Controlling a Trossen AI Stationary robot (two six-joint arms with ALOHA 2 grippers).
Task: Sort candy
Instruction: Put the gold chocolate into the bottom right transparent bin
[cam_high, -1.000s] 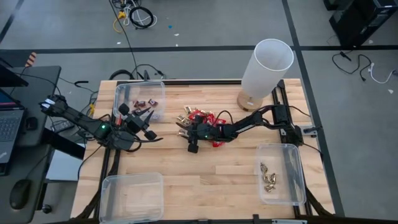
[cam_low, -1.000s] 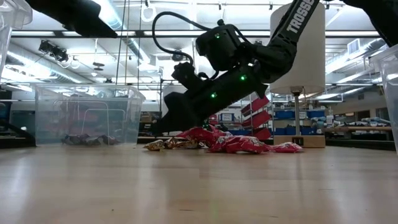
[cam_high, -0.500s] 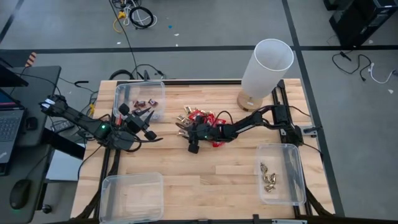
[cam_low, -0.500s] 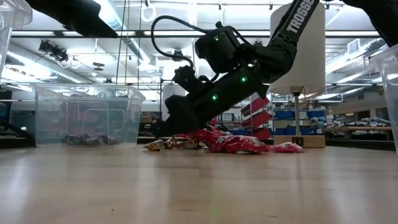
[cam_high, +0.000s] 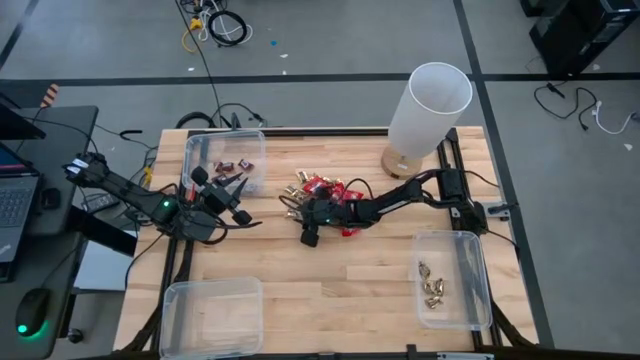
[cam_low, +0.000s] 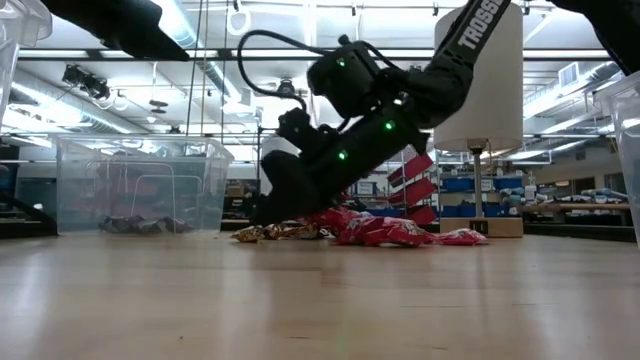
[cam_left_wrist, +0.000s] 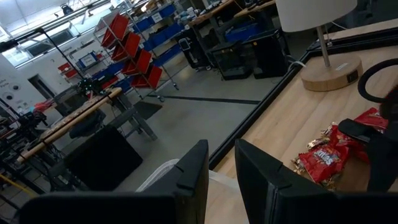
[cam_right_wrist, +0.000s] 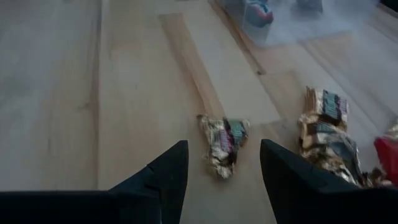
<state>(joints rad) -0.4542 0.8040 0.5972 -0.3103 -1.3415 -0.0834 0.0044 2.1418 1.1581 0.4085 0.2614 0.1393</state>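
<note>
1. While the right end effector (cam_right_wrist: 222, 171) hangs part-open and empty over a gold-foil piece (cam_right_wrist: 224, 142), the candy (cam_high: 325, 190) heaps mid-counter (cam_high: 340, 290).
2. Left end effector (cam_high: 236, 192), part-open and empty, waits beside the bin (cam_high: 225, 160); a lamp (cam_high: 425, 115) stands behind.

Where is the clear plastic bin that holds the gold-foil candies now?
In the high view, the clear plastic bin with the gold-foil candies sits at the table's right edge, near the front corner, below the white lamp.

Red candy packets (cam_left_wrist: 328, 155) on wooden table (cam_left_wrist: 286, 130), lamp base (cam_left_wrist: 331, 73) beyond, dark fingers (cam_left_wrist: 193, 180) slightly apart
</note>
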